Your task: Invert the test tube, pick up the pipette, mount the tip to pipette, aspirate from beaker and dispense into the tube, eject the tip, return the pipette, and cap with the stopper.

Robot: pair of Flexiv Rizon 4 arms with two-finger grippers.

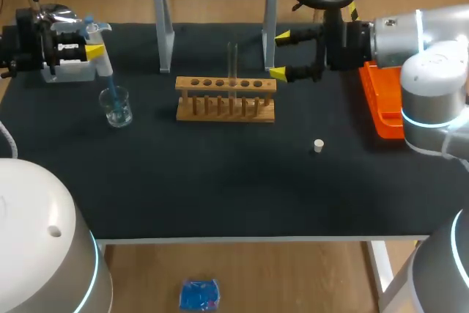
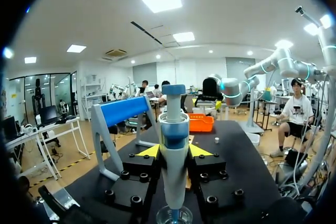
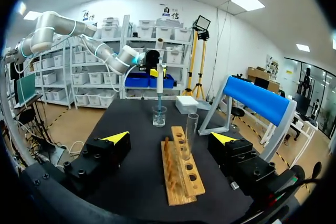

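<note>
Left tool (image 2: pixel 174 151) tight around pipette (image 2: pixel 174 124) in beaker (image 1: pixel 117 108), right tool (image 1: pixel 280 54) apart, black table (image 1: pixel 220 174)

Seemingly a robotics laboratory: a black-topped table (image 1: pixel 220 181) bears a wooden test tube rack (image 1: pixel 225 100), a glass test tube (image 1: pixel 232 60), a beaker (image 1: pixel 117 108) and a pipette (image 1: pixel 102 64), flanked by the left arm (image 1: pixel 37 240) and right arm (image 1: pixel 432 71).

At frame right, our rounded silver-grey right arm (image 1: pixel 432 71) wears glowing cyan rings; its black right gripper (image 1: pixel 280 54) has yellow tips.
</note>
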